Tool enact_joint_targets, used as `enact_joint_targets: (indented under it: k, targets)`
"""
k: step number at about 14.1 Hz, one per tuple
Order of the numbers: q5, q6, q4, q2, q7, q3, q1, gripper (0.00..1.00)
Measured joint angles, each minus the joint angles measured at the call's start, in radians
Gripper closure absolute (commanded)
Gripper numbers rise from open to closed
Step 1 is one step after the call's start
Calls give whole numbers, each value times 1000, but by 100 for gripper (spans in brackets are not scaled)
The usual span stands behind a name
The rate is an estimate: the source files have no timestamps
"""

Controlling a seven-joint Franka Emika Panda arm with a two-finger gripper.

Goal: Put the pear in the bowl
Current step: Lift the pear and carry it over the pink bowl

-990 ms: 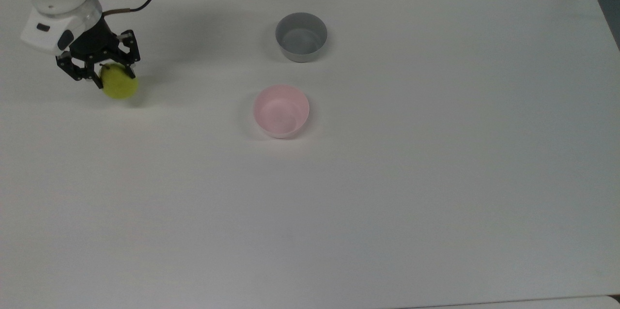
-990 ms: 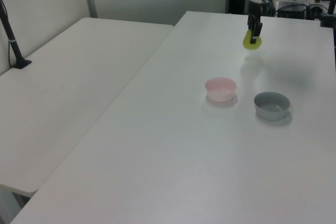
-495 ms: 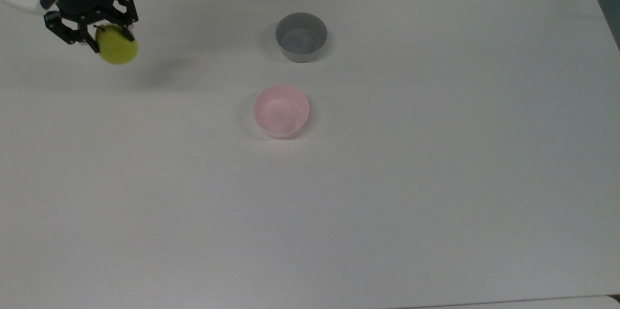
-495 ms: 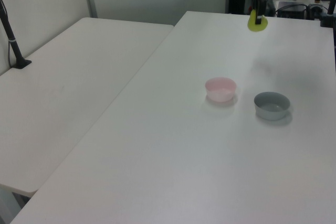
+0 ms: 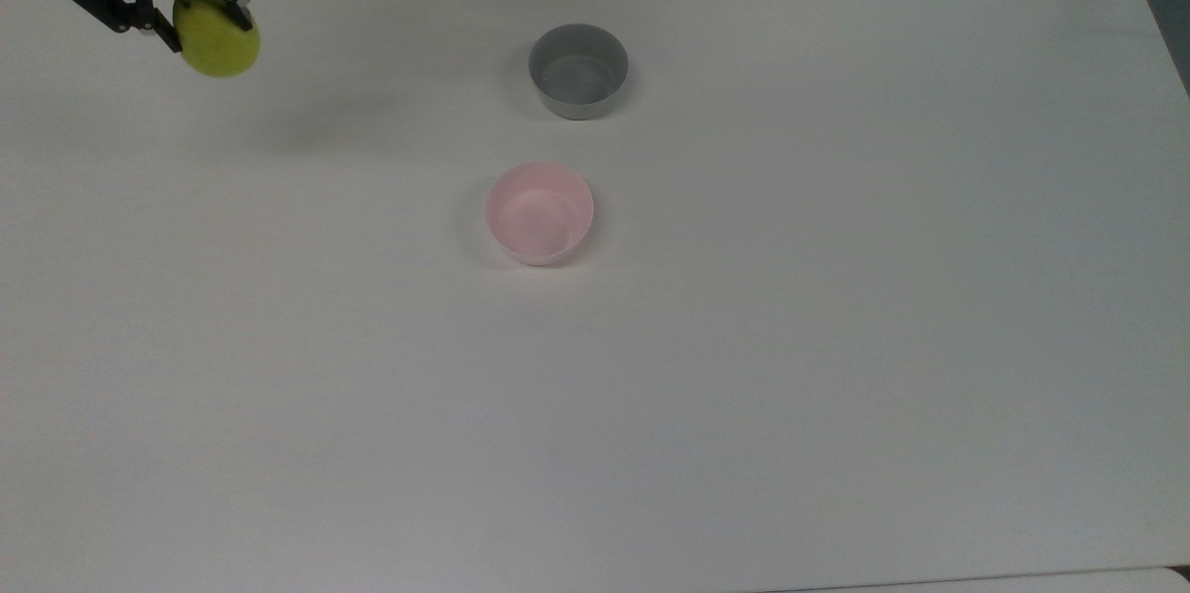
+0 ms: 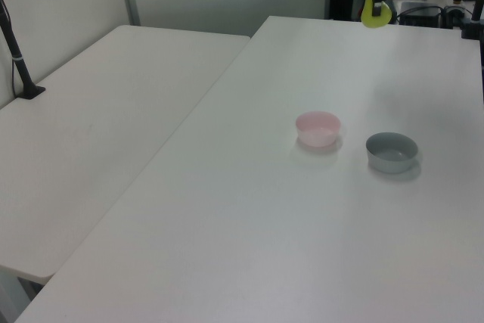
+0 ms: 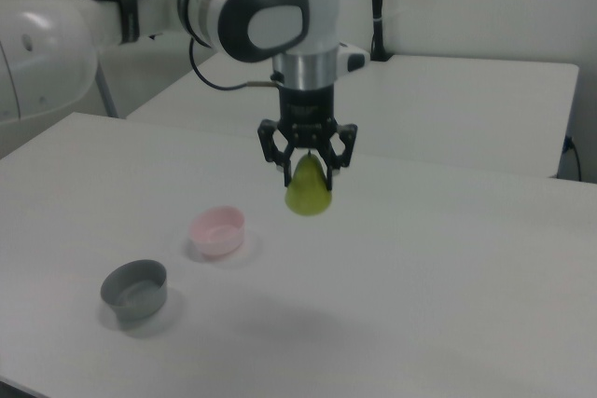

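Gripper (image 5: 191,17): hanging at the far left of the top view, well above the tabletop (image 5: 744,388), its black fingers (image 7: 332,168) pinching the pear near its narrow upper end.
Pear (image 5: 219,40): hanging stem-up between the fingers, clear of the surface, with its wide yellow-green belly bulging below the fingertips; in the right view (image 7: 307,191) it is sitting upright in the grasp.
Handling: looking light, firm and smooth-skinned, so probably inclined to slip or swing; the pinch is sitting high on the taper, and a hold nearer the belly would likely be steadier.
Bowl (image 5: 540,213): the pink one is standing empty near mid-tabletop, well apart from the pear.
Grey bowl (image 5: 578,71): standing just beyond the pink one, slightly toward the top view's right, also empty.
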Motion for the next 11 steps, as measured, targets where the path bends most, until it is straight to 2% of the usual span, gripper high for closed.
enact_joint_targets:
  k: [8,11]
  targets:
    - [1,-31,12,-101,253,5,186,100]
    - [2,36,-36,-108,387,6,262,100]
